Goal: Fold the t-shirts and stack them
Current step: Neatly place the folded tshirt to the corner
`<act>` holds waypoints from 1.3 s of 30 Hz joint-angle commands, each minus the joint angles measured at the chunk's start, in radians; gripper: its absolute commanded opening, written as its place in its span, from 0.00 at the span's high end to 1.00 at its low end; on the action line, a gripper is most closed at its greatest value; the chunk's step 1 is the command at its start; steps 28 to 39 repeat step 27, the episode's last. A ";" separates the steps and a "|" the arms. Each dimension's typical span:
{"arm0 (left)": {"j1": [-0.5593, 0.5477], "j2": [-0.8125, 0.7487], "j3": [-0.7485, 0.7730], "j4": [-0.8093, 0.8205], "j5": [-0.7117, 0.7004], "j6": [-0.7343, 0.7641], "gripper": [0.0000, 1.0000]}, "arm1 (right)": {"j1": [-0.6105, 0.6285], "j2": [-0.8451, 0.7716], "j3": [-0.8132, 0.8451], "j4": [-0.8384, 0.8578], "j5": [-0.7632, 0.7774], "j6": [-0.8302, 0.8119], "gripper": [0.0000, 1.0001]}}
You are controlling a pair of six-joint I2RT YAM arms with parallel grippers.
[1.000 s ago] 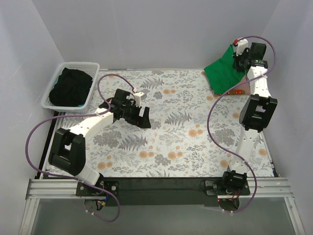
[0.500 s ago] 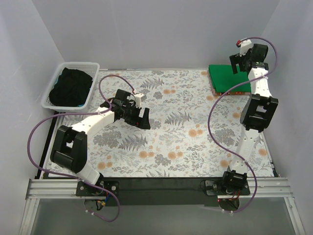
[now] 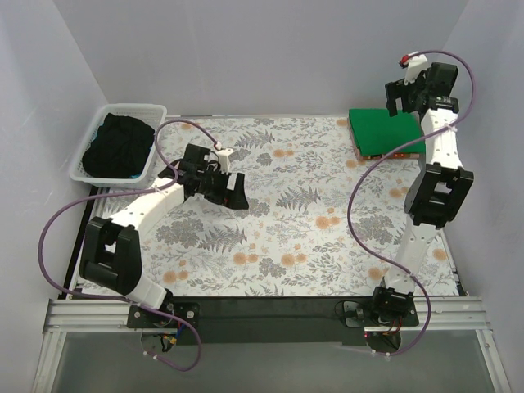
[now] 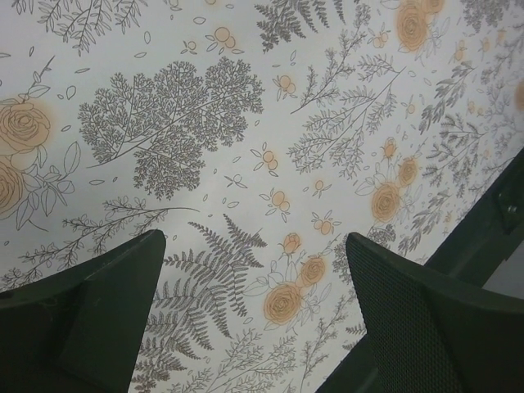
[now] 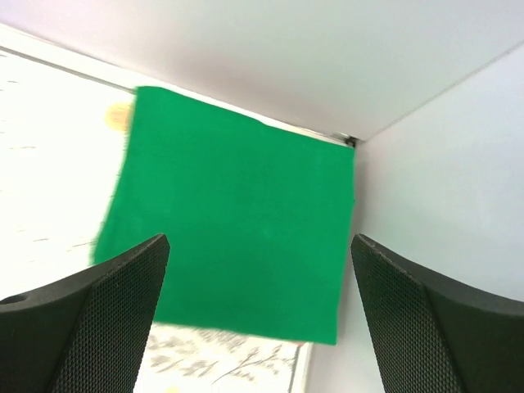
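Top external: the green t-shirt lies folded flat in the far right corner of the floral table cloth. A thin orange-brown strip peeks from under its near edge; I cannot tell what it belongs to. The right gripper hangs above the shirt and apart from it. The left gripper hovers over the cloth left of centre. Only this view shows the white basket at the far left, with a dark heap of fabric inside.

Left wrist: the left gripper is spread wide with bare cloth between its fingers.

Right wrist: the right gripper is also spread wide and holds nothing, with the green square below it against the wall.

A second ago the shirt hung bunched from the right gripper; now it is down and released, and that arm has risen.
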 commanded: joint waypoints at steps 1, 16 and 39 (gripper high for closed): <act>0.041 -0.044 0.082 -0.035 0.072 0.014 0.07 | 0.047 -0.131 0.012 -0.108 -0.087 0.049 0.02; 0.284 -0.133 0.089 -0.215 0.099 0.031 0.05 | 0.205 -0.708 -0.814 -0.312 -0.368 0.242 0.02; 0.284 -0.254 -0.037 -0.211 -0.019 -0.002 0.04 | 0.243 -0.946 -1.128 -0.268 -0.308 0.185 0.02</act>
